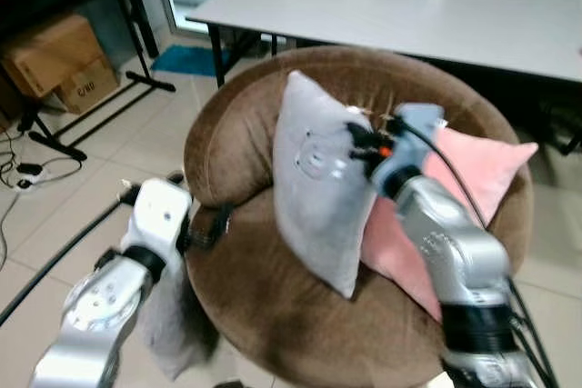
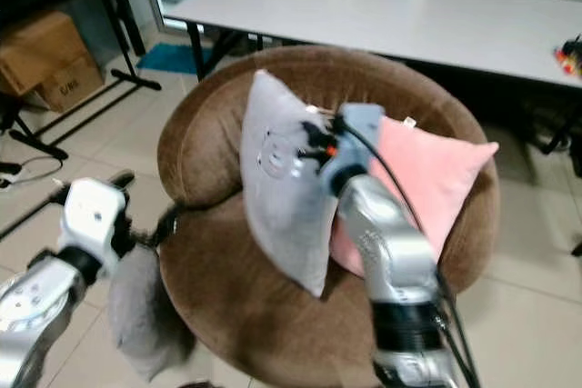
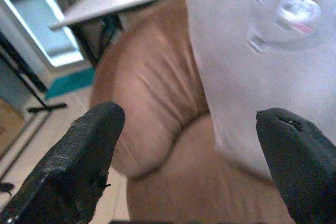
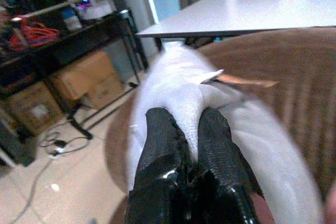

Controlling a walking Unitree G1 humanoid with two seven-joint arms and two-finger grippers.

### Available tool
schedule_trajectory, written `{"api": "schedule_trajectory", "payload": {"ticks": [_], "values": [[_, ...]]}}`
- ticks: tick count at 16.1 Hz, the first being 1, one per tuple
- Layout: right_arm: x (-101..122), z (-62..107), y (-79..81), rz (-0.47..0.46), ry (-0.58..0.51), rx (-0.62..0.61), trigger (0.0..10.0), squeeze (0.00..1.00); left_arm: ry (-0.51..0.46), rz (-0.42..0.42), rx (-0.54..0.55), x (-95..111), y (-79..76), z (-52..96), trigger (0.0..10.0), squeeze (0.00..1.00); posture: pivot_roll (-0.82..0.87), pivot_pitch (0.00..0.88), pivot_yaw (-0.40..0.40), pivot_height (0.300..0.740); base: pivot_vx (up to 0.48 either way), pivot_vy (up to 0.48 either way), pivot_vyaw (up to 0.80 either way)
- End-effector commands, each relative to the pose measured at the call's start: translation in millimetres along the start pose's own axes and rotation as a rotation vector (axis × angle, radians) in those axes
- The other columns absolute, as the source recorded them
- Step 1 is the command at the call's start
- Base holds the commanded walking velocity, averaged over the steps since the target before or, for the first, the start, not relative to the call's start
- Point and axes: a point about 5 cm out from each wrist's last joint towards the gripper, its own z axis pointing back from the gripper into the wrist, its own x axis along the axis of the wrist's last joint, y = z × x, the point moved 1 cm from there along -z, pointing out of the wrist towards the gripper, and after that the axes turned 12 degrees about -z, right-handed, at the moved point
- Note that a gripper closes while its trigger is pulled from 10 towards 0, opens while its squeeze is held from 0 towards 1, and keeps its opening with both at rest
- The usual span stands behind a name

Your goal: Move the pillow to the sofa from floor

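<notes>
Grey pillow (image 1: 314,193): stands upright on the brown sofa (image 1: 264,315) seat, leaning against a pink pillow (image 1: 464,179) near the back edge.
Right hand (image 4: 189,129): fingers pinched tight on the grey pillow's upper edge.
Left hand (image 3: 189,156): fingers spread wide, holding nothing, by the sofa's left edge.

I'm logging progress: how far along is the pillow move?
Mostly done: the grey pillow stands on the brown sofa, against the pink pillow. The right pincer pinches its edge; the left pincer is open nearby. Left: release and withdraw.
</notes>
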Motion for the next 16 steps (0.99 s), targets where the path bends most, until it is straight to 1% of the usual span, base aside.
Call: {"api": "schedule_trajectory", "payload": {"ticks": [1, 3, 6, 7, 8, 10, 12, 13, 14, 15, 16], "values": [[13, -10.5, 7.6, -0.006, -0.05, 0.023, 10.0, 0.0, 0.061, 0.01, -0.067, -10, -6.7, 5.0, 10.0, 0.17, 0.0, 0.012, 0.011, 0.74, 0.0, 0.0, 0.0], [14, -19.9, 7.1, -0.033, -0.055, 0.021, 10.0, 0.0, 0.085, 0.018, -0.08, -14, -7.2, 8.0, 10.0, 0.18, 0.0, 0.018, 0.011, 0.74, 0.0, 0.0, 0.0], [9, -52.3, 1.3, -0.095, -0.036, 0.015, 10.0, 0.0, 0.103, 0.02, -0.101, -16, -3.0, 11.1, 10.0, 0.18, 0.01, 0.029, 0.011, 0.74, 0.0, 0.0, 0.0], [8, -55.4, 0.1, -0.111, -0.034, 0.012, 10.0, 0.0, 0.105, 0.019, -0.104, -16, -2.7, 11.3, 10.0, 0.18, 0.01, 0.029, 0.011, 0.74, 0.0, 0.0, 0.0], [7, -62.9, -5.0, -0.12, -0.03, -0.01, 10.0, 0.0, 0.105, 0.019, -0.111, -15, -3.3, 11.4, 10.0, 0.18, 0.02, 0.035, 0.012, 0.74, 0.0, 0.0, 0.0], [8, -72.0, -19.1, -0.068, -0.011, -0.059, 10.0, 0.0, 0.102, 0.023, -0.123, -12, -5.1, 11.2, 10.0, 0.18, 0.02, 0.039, 0.007, 0.74, 0.0, 0.0, 0.0], [20, -72.4, -41.2, 0.008, -0.027, -0.146, 10.0, 0.0, 0.104, 0.033, -0.131, -12, -6.1, 13.5, 10.0, 0.18, 0.03, 0.04, 0.002, 0.74, 0.0, 0.0, 0.0], [25, -71.3, -46.1, 0.024, -0.041, -0.163, 10.0, 0.0, 0.107, 0.041, -0.135, -13, -6.7, 14.5, 10.0, 0.18, 0.03, 0.039, 0.0, 0.74, 0.0, 0.0, 0.0], [29, -69.7, -52.0, 0.053, -0.048, -0.196, 10.0, 0.76, 0.101, 0.052, -0.141, -13, -7.9, 15.0, 10.0, 0.18, 0.03, 0.039, 0.0, 0.74, 0.0, 0.0, 0.0], [35, -65.9, -64.7, 0.079, -0.069, -0.255, 10.0, 1.0, 0.084, 0.085, -0.151, -11, -10.2, 15.7, 10.0, 0.18, 0.03, 0.039, 0.0, 0.74, 0.0, 0.0, 0.0], [38, -63.6, -71.2, 0.094, -0.078, -0.285, 10.0, 1.0, 0.069, 0.104, -0.157, -9, -11.2, 15.7, 10.0, 0.18, 0.03, 0.039, 0.0, 0.74, 0.0, 0.0, 0.0]]}}
